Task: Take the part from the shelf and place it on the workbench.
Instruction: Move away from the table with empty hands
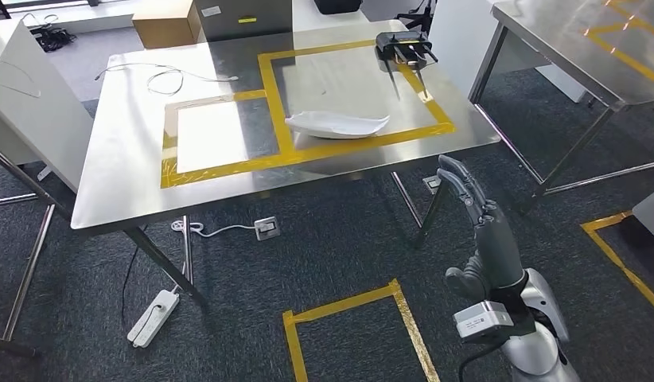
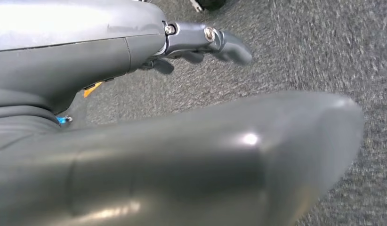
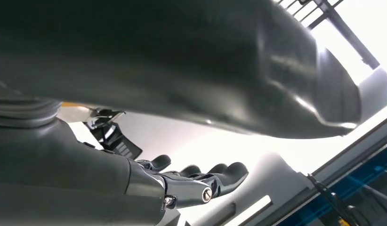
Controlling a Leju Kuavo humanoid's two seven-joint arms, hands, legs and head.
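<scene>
The steel workbench [image 1: 125, 171] stands in front, marked with yellow tape [image 1: 324, 151] into two rectangles. Inside the larger rectangle lies the white part [image 1: 336, 124], its ends curving up off the steel, with a black router-like device [image 1: 402, 46] at the far corner. A white cable [image 1: 165, 77] loops near the bench's far left side. The right hand [image 1: 475, 219] hovers over the carpet off the bench's near right corner, fingers stretched out straight, holding nothing. The left hand [image 2: 201, 42] hangs over the carpet, fingers loosely extended and empty.

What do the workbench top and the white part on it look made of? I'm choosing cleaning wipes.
The workbench top looks like brushed stainless steel: silvery, with glare and soft reflections. The curved white part looks like matte moulded plastic, though painted metal is possible.
</scene>
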